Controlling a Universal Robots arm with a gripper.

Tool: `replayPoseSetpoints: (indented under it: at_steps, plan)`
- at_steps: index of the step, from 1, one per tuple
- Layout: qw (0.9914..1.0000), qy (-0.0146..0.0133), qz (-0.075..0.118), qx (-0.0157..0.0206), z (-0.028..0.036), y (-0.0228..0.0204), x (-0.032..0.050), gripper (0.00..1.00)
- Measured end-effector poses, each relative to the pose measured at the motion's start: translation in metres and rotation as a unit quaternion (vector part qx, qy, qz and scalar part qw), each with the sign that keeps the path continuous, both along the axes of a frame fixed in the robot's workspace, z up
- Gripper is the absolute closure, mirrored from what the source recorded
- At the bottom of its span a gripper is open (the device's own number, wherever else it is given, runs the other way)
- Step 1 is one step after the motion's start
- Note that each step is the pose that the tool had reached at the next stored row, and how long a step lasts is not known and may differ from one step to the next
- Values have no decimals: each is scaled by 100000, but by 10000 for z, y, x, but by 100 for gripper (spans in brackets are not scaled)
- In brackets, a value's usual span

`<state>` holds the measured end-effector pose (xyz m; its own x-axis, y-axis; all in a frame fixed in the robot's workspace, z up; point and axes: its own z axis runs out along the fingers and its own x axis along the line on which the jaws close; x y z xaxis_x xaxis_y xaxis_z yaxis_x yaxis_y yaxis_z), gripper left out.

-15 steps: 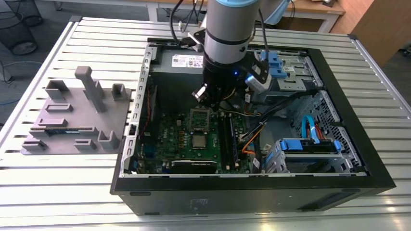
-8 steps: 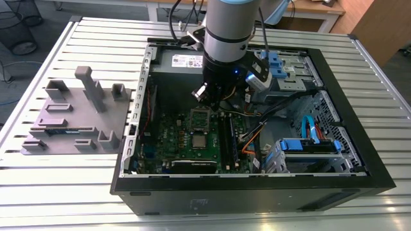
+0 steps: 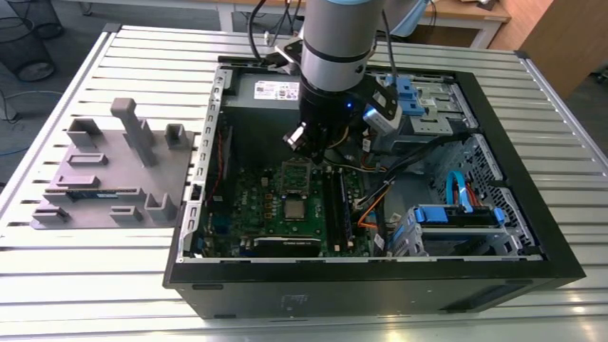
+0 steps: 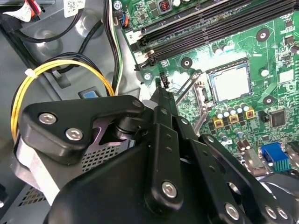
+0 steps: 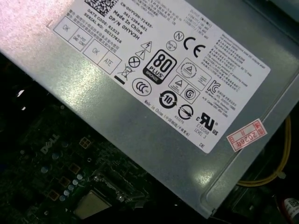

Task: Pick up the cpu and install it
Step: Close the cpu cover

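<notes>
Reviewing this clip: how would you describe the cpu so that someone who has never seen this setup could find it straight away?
Start at the open black computer case on the slatted table, then find the green motherboard on its floor. Near the board's middle, beside the long dark memory slots, lies the cpu, a small flat square. Its plain silver-grey metal top sets it apart from the green, component-studded board around it.

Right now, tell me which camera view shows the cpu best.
The second wrist view: the cpu lies unobstructed in its socket on the green motherboard, its whole top visible. In the exterior view it is a small square; in the first wrist view it sits in shadow.
</notes>
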<state>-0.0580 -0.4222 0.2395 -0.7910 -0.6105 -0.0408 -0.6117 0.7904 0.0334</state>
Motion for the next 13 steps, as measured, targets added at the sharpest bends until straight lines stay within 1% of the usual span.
replayPoseSetpoints:
  at_steps: [13]
  plan:
    - [99993,0,1155,2,34,-4,-9,89]
